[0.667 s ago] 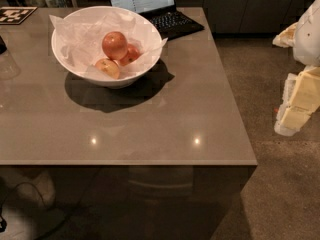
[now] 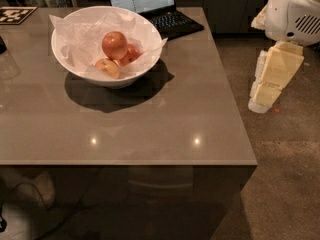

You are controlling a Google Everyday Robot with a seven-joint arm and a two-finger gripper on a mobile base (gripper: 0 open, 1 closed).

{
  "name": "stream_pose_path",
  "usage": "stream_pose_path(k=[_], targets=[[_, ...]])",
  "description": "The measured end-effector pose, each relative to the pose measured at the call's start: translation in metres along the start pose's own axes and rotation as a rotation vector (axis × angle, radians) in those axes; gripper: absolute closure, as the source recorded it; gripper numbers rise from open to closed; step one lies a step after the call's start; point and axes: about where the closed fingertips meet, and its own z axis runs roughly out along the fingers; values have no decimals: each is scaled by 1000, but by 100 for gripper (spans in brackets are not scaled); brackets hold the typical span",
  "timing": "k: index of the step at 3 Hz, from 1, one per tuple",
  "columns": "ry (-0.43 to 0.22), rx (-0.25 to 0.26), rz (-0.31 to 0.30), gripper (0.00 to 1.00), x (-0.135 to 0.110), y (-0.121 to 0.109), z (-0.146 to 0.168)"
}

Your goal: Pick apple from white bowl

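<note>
Bench [image 2: 150, 129]: grey and glossy, it fills most of the view. It carries the bowl at its far left and a laptop [image 2: 160, 14] at the far edge.
Arm [image 2: 292, 11]: a white housing at the upper right, off the bench's right side and over the floor.
Bowl [image 2: 107, 79]: wide and white, lined with crinkled tissue [image 2: 80, 39], well apart from the bench's right edge.
Gripper [image 2: 262, 100]: cream-coloured, it hangs below the arm pointing down, beside the bench's right edge and not over it. It is open; it holds no fruit.
Apple [image 2: 114, 45]: round and orange-red, the largest of three. It sits highest in the bowl's middle with its top uncovered.
Red apple [image 2: 132, 54]: touching the apple on its right side, partly hidden behind it.
Yellow apple [image 2: 108, 67]: just in front of the apple.
Key relation: the apple lies well to the view's left of the gripper and farther back, across bare bench. Being round, it has no long axis to match. With neighbours on two sides, a reach over the rim and down from above looks best.
</note>
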Motion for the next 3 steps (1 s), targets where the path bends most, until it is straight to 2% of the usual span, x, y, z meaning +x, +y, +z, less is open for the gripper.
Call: stream_pose_path(k=[1,2,3], targets=[[-8,7,3,0,-2,-2,0],[-74,33,50,0,-31,-10,4],[-173,32,80,0,-108,-25,-16]])
